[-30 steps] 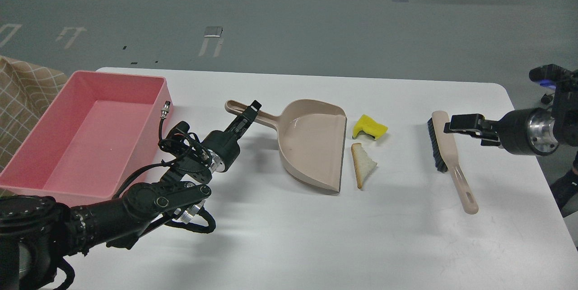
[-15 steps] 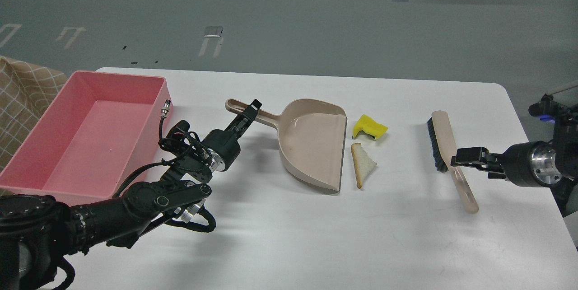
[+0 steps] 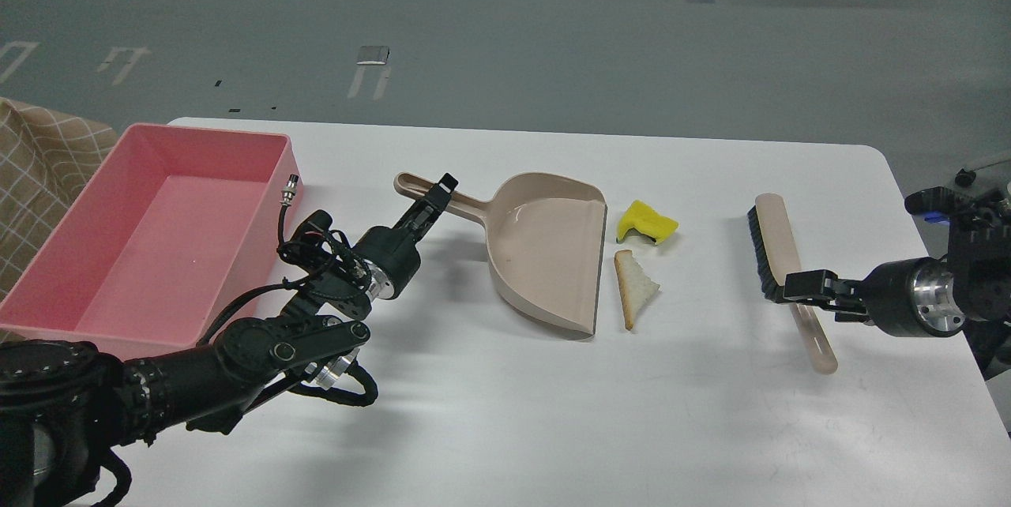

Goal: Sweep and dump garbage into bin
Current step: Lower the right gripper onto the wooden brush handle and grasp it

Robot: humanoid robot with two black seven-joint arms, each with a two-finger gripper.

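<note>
In the head view, a white tabletop [image 3: 505, 412] fills the lower frame, with a pink bin [image 3: 47, 309] at the left edge, empty as far as shows. The beige dustpan [image 3: 545, 254] lies at centre, its open lip toward the right, its handle running up-left. The left end effector [image 3: 439, 193] sits at that handle, fingers on either side of it; it looks closed on the handle, though the dark fingers make this a judgement. Just right of the lip lie the two bits of garbage: a yellow sponge piece [image 3: 646, 223] and, below it, a bread slice [image 3: 633, 286], both close to the lip. Further right lies the brush [image 3: 778, 254], bristles on its left edge, its handle pointing to the lower right. The right end effector [image 3: 799, 287] is at the neck where head meets handle; its fingers cannot be told apart, so I cannot tell if it has hold. The brush is likely light, stiff plastic; gripping the handle near the head should give good control. The sponge and bread are light and soft and may roll or crumble, so a low, gentle sweep leftward seems wise.
</note>
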